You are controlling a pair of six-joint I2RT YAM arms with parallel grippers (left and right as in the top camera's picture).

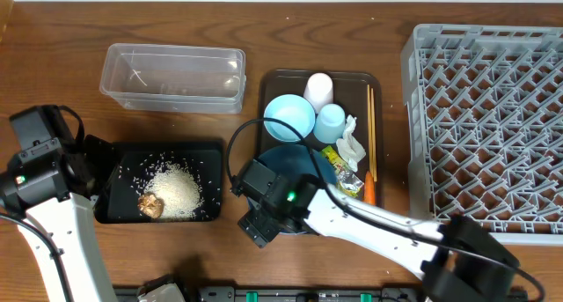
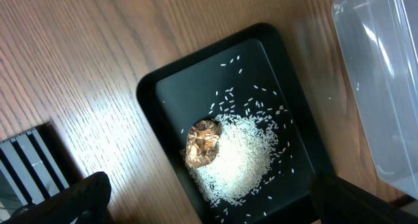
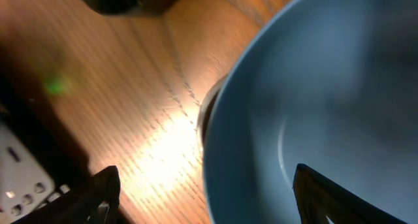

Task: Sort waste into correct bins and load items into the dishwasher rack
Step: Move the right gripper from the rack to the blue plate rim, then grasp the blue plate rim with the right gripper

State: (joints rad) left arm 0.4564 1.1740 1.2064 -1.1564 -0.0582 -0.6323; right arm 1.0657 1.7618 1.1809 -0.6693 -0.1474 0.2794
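Observation:
A black tray (image 1: 119, 174) holds white rice (image 1: 179, 190) and a brown lump (image 1: 151, 205). My left gripper (image 1: 92, 165) hangs open over that tray's left end; the left wrist view shows the rice (image 2: 245, 152) and lump (image 2: 202, 142) beyond my gripper (image 2: 209, 185). My right gripper (image 1: 262, 221) is open and straddles the near-left rim of the dark-blue plate (image 1: 295, 165). In the right wrist view, my gripper (image 3: 206, 178) has one finger over the plate (image 3: 326, 87) and one over the table. The clear tub (image 1: 171, 77) is empty.
The brown serving tray (image 1: 273, 82) holds a white cup (image 1: 318, 88), a pale bowl (image 1: 288, 117), a light-blue cup (image 1: 331, 122), a tissue (image 1: 352, 145), a wrapper (image 1: 341, 168), a carrot (image 1: 369, 193) and chopsticks (image 1: 371, 126). The grey rack (image 1: 488, 130) fills the right side.

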